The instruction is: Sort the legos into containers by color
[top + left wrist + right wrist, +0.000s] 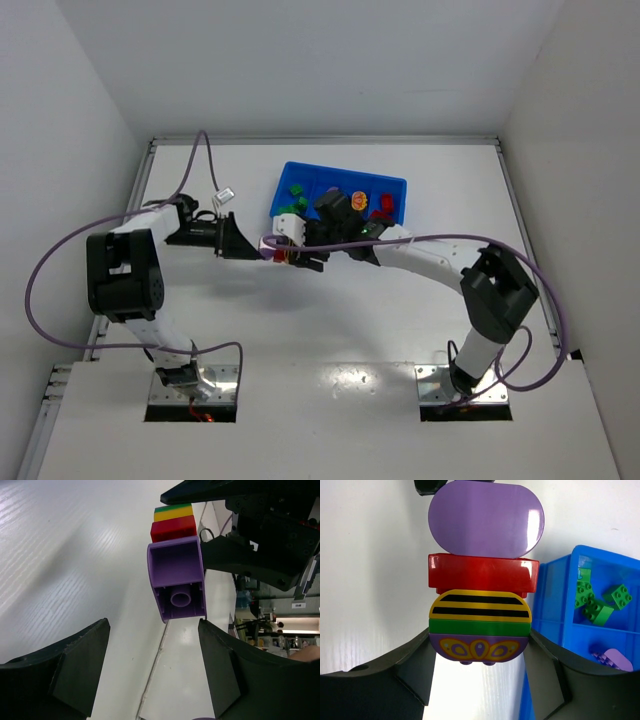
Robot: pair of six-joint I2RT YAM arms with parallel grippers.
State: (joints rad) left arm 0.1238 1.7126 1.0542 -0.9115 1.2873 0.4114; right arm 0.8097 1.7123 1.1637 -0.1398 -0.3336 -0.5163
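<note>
Left claw (152, 645) fills the near edge of its own view: jaws wide, one finger to each side of the stack (176, 565), neither touching it as far as we can see. Right claw (479, 652) is closed on the stack's other end, pinching the patterned purple brick (479, 649). Stack hangs over the worktop (330, 330), between the two claws, just beside the near left corner of the tray (320, 178), not in it.

Order from right claw outward: patterned purple, green, striped yellow, red, plain purple cap (486, 517). Long axis runs claw to claw, roughly level. Cap end points at the left arm (125, 275), hollow underside facing that wrist's camera.

Handling, our judgement: light, rigid, glossy plastic, so likely slippery on the curved faces. Bricks are press-fit with no give. Best hold for the left claw looks to be across the cap's flat side walls, then peel by tilting, not a straight pull.
</note>
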